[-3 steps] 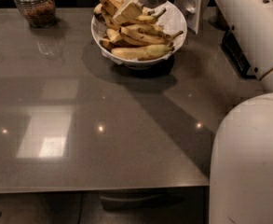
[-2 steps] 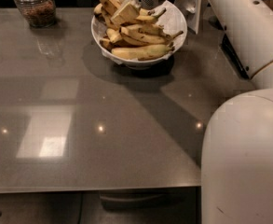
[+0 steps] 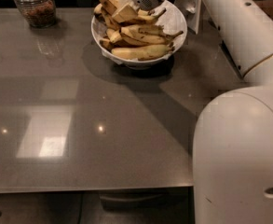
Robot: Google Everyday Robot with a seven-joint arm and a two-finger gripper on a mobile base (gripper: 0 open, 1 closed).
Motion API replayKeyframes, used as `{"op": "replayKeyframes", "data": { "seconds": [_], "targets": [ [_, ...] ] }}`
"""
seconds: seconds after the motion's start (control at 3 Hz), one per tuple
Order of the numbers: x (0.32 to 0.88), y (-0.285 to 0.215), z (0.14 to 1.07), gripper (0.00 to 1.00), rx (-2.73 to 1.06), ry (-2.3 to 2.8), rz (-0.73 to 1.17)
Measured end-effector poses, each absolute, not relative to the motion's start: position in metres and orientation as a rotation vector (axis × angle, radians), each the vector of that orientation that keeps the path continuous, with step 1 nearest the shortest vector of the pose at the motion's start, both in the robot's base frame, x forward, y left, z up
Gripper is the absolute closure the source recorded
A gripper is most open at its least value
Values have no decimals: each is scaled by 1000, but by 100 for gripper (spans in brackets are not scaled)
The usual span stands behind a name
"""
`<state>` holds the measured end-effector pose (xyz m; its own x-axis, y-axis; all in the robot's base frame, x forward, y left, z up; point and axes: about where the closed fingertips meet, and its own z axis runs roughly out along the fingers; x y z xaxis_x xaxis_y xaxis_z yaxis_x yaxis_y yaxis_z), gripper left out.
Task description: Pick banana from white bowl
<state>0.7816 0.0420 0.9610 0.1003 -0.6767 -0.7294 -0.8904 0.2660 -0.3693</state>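
Note:
The white bowl point(image 3: 178, 27) sits at the far middle of the grey table, lined with crumpled white paper and piled with several bananas point(image 3: 140, 52). My gripper point(image 3: 126, 10) reaches in from the upper right and hangs low over the back of the pile, its tan fingers point(image 3: 123, 14) down among the top bananas. The white arm runs from the lower right up to the bowl and hides the bowl's far rim.
A glass jar point(image 3: 34, 4) with brown contents stands at the far left. A white upright stand point(image 3: 192, 10) is just behind the bowl to the right. The robot's white body point(image 3: 238, 157) fills the lower right. The table's front edge point(image 3: 80, 188) runs along the bottom.
The gripper stays at the back of the banana pile, almost still. The view of the arm and body has shifted slightly.

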Motion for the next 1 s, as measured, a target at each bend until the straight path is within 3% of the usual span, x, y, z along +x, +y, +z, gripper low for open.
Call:
{"op": "replayKeyframes", "data": {
  "seconds": [0.33, 1.0],
  "targets": [
    [780, 44, 964, 95, -1493, 1628, 288],
    [768, 66, 993, 100, -1637, 1538, 243]
  ]
}}
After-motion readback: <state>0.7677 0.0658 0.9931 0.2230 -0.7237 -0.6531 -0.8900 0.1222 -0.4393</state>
